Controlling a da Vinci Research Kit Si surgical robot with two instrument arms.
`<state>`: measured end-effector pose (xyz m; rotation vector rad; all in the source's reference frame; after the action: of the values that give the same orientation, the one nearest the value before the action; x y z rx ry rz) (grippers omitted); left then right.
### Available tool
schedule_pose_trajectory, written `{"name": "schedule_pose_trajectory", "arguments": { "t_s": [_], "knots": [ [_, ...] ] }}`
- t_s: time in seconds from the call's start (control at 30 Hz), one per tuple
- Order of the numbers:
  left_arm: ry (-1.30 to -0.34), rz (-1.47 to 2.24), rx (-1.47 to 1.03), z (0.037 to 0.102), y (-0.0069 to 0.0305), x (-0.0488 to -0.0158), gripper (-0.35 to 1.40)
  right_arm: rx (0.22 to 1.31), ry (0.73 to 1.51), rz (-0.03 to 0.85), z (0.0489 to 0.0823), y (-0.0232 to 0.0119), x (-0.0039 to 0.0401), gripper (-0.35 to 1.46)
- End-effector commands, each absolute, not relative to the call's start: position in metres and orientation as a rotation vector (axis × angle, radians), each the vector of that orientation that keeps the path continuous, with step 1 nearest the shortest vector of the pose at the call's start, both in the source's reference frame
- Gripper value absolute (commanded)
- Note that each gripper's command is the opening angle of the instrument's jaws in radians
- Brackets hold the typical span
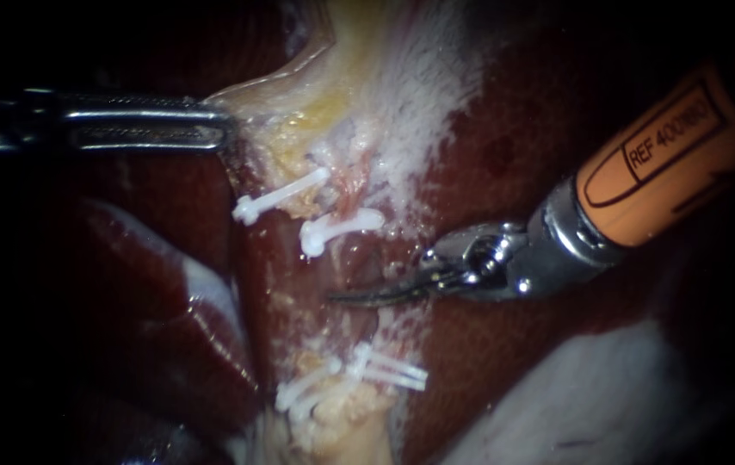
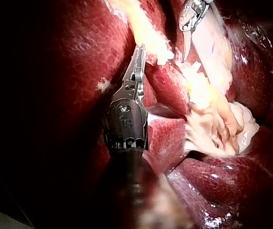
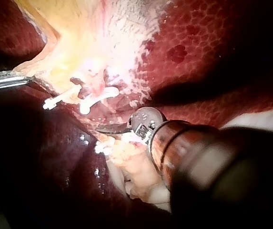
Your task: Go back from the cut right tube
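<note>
Closed, empty blades of right instrument (image 1: 342,298) at gap in clipped right tube (image 1: 348,191).
Orange shaft nearest, hiding part of liver (image 1: 488,146). Blade tips between upper clips (image 1: 337,228) and lower clips (image 1: 389,372), close over tissue. Further off, left instrument (image 1: 221,129) clenched on yellow tissue edge (image 1: 256,108), just beside upper clips.

Dark red liver (image 1: 505,129) fills the background, wet and glinting under bright light. The light is strongest on pale yellow tissue (image 1: 342,95) lying across the liver. Beyond the liver's edges all is black shadow.
</note>
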<state>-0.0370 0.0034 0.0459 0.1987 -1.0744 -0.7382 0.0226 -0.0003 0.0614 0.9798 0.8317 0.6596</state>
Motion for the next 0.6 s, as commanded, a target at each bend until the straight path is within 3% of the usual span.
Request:
{"name": "schedule_pose_trajectory", "arguments": {
  "t_s": [0.03, 0.2, 0.43, 0.6],
  "knots": [
    [-1.074, -0.738, 0.199, 0.0459, 0.0034, -0.0370, -0.35, 0.979, 0.834, 0.659, 0.0615, -0.0003, 0.0226, 0.34],
    [-1.074, -0.738, 0.199, 0.0459, 0.0034, -0.0369, -0.35, 0.965, 0.853, 0.636, 0.0616, -0.0002, 0.0225, 0.51],
    [-1.075, -0.738, 0.199, 0.0459, 0.0033, -0.0369, -0.35, 0.950, 0.863, 0.625, 0.0616, -0.0002, 0.0222, 0.56],
    [-1.075, -0.737, 0.198, 0.0461, 0.0032, -0.0368, -0.35, 0.868, 0.906, 0.619, 0.0618, 0.0001, 0.0212, 0.79]
  ]
}}
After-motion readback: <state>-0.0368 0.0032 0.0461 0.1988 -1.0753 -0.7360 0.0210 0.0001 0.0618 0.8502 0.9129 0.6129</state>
